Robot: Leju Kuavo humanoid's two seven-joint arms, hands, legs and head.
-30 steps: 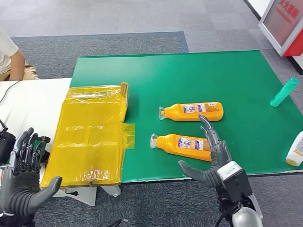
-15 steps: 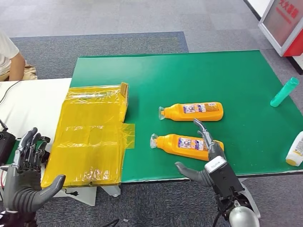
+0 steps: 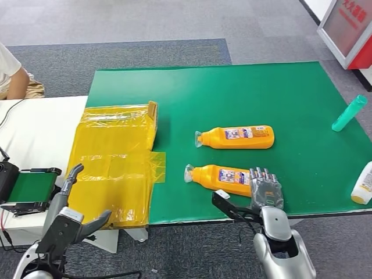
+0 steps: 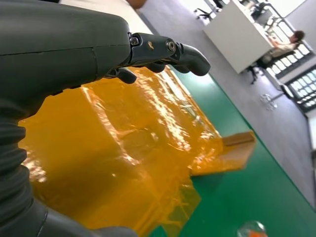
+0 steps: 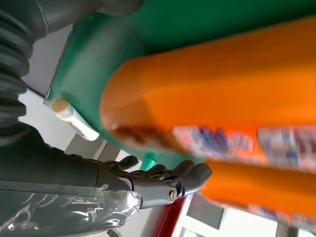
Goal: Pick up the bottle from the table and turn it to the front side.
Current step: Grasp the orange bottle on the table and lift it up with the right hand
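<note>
The left robot hand (image 3: 72,200) is spread wide, holding nothing, near the yellow plastic sheet (image 3: 114,165). The near orange bottle (image 3: 224,179) lies flat on the green desk (image 3: 210,93). The right robot hand (image 3: 263,192), fingers apart, reaches its base end.

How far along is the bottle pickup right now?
Early. Done: the right hand has reached the base end of the near orange bottle, thumb spread toward the table edge. In hand: nothing gripped; the bottle lies flat on the green mat. The left hand is open. Left: grasping, lifting, turning.
</note>
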